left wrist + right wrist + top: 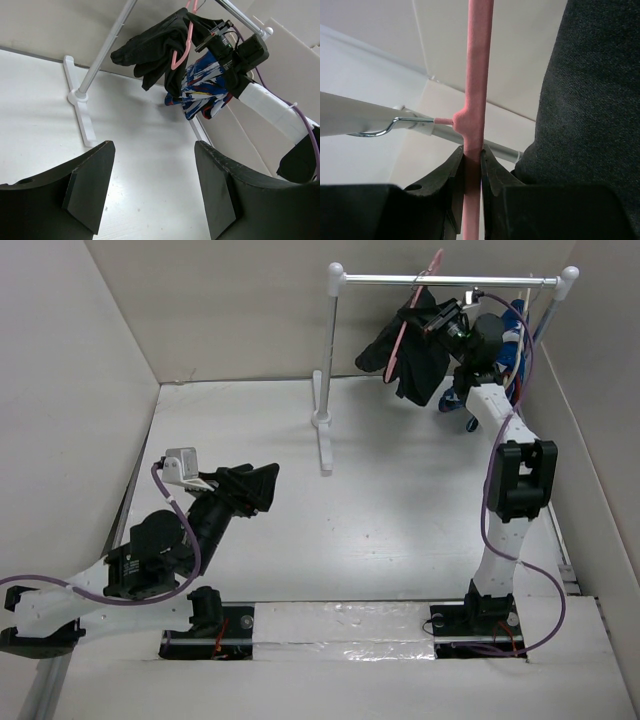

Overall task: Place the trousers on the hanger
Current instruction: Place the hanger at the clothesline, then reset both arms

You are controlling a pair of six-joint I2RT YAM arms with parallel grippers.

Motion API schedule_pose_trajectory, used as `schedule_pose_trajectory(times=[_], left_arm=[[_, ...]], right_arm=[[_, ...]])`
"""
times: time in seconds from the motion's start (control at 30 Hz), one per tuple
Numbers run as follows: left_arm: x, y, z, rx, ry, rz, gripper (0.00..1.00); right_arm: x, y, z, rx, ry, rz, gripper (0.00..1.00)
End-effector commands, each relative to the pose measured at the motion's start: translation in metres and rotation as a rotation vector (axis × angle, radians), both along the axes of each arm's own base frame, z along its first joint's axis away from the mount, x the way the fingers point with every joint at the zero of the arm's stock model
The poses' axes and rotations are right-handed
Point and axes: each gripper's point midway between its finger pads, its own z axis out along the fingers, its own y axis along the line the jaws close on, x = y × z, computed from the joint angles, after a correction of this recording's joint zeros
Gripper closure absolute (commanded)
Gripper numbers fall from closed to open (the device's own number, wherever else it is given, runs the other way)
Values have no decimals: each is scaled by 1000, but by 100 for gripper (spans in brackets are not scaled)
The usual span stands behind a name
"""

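Closest to the right wrist camera, the right gripper (473, 159) has its two dark fingers nearly closed on the thin pink triangular clothes hanger (479, 75), pinching its frame just below the neck where the bent metal hook (375, 132) branches off. That hook lies against the silver rail (350, 112) of the white garment rack. Whether it is fully seated over the rail I cannot tell.

The plain black soft fabric trousers (420, 370) are draped over the hanger and hang in a bunched fold beneath the rail, above the far right corner of the white bench (400, 500). From above the hanger looks tilted rather than hanging square. A blue, white and red patterned garment (205, 92) hangs to the right of the trousers on the same rail.

Over the near left part of the bench, the left gripper (154, 150) hovers with its fingers partly open and nothing between them, pointed toward the rack and well apart from it.

Judging by this, the trousers are already on the hanger and the step in hand is hanging the loaded hanger on the rail. The next move probably calls for confirming that the hook bears on the rail, then easing the right fingers apart and drawing them back along their own line. That way they would not snag the pink frame or the cloth and pull the hanger off. The uneven bunching of the trousers could also let them slide once the hanger swings free.
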Motion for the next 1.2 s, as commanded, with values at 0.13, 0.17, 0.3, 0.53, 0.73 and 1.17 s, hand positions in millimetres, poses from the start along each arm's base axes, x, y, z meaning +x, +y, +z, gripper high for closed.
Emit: schedule_pose_trajectory(times=[0.13,0.17,0.3,0.53,0.73,1.17], left_arm=[[3,0,5,-24,-15,25,38],[3,-1,5,-21,-15,24,38],[5,-6,1,5,-13,29,37],[6,-10,1,13,-12,26,34],[5,-13,-7,-9,8,13,29],[1,-34,-76,12,134,-25,19]], right_arm=[[-21,-11,43,-14,-213,0,100],[-23,-11,37,-15,-204,3,100],[-37,-10,30,-42,-232,4,53],[-70,-10,18,-182,-248,-80,0],[-119,-25,3,-343,-263,-237,0],[-307,-14,-101,-738,-344,-234,0]])
